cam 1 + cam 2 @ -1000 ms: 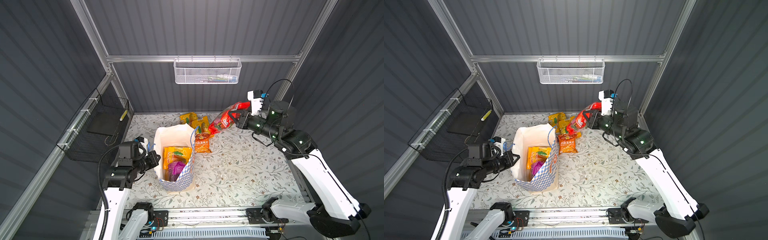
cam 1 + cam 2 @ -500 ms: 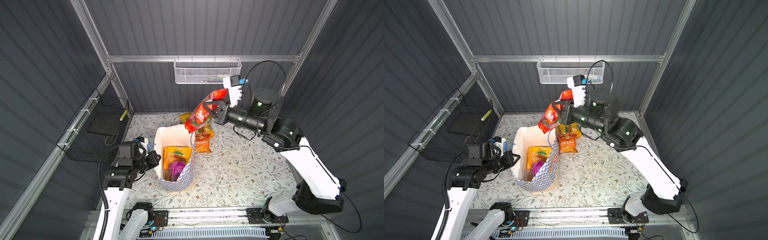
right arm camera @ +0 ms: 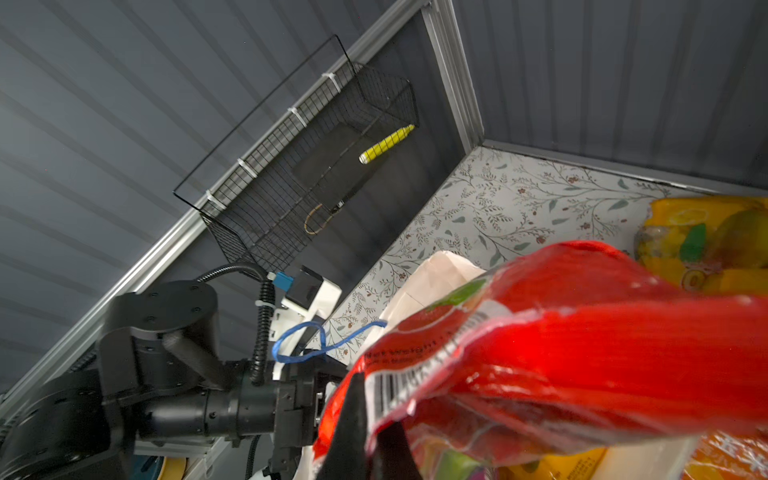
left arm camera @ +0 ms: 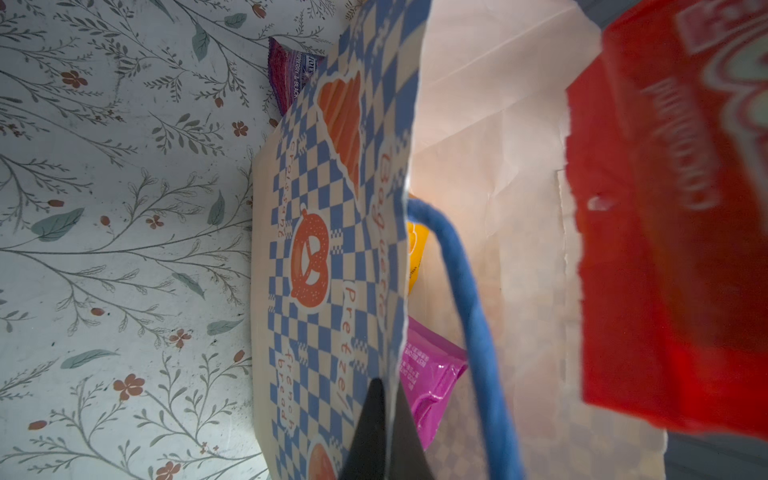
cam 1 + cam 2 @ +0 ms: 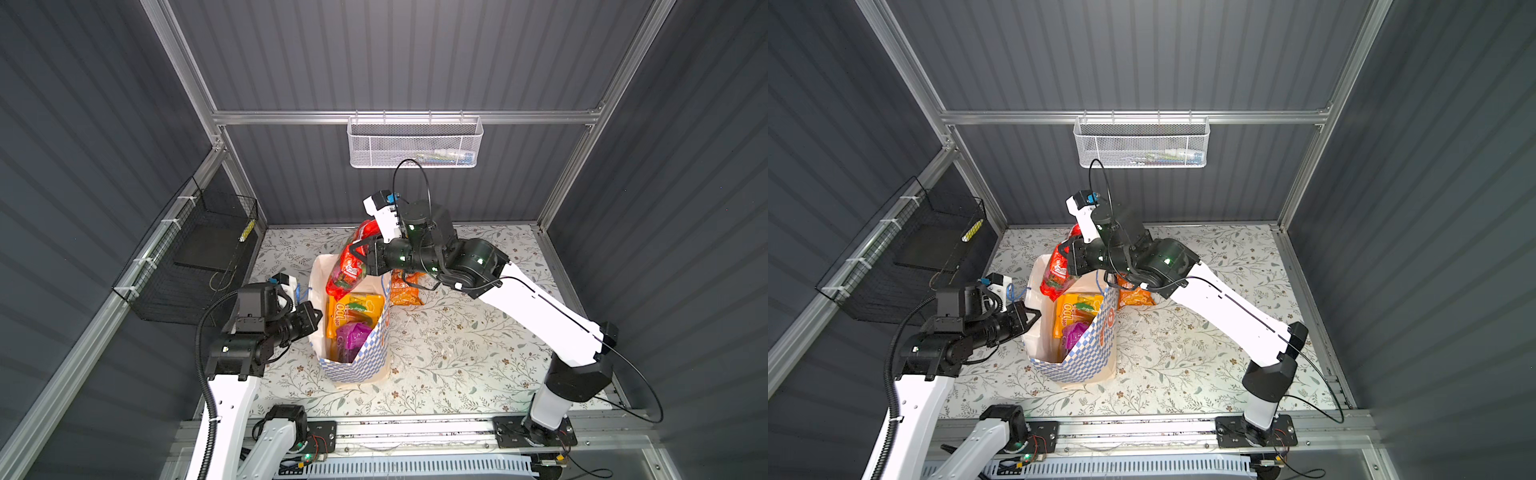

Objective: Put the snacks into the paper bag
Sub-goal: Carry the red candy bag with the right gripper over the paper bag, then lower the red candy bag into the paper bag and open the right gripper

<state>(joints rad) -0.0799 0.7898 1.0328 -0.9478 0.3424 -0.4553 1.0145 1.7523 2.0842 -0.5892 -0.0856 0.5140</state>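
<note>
Black wire basket (image 5: 195,257) hangs on the wall at 9 o'clock, well apart from the action. Floral table (image 5: 457,332) is below.

Left gripper (image 5: 313,316) (image 5: 1025,318) is at the 9 o'clock rim of the paper bag (image 5: 357,365) (image 5: 1084,365). Its fingers (image 4: 374,432) are closed thin on the checked wall's top edge, one inside and one outside. Blue cord handle (image 4: 469,311) loops just beside them.

The bag stands upright, mouth open, at 9 o'clock of table centre. Inside are a yellow packet (image 5: 353,309) (image 5: 1075,311) and, below it, a purple packet (image 5: 353,336) (image 5: 1075,332); both also peek out in the left wrist view.

Red packet (image 5: 347,266) (image 5: 1057,270) hangs tilted over the bag's 12 o'clock rim, lower end over the open mouth. Can't tell whether it has passed the rim. Right gripper (image 5: 359,257) (image 5: 1067,257), reaching in from 2 o'clock, is clamped tight on it, fingers (image 3: 353,432) pinching the film near the barcode.

Orange packet (image 5: 405,289) (image 5: 1136,297) lies flat on the table at the bag's 2 o'clock, just beside it, partly under the right arm. A second yellow packet (image 3: 706,241) lies on the table near the back wall, seen only from the right wrist.

White mesh basket (image 5: 415,143) is on the back wall at 12 o'clock.
</note>
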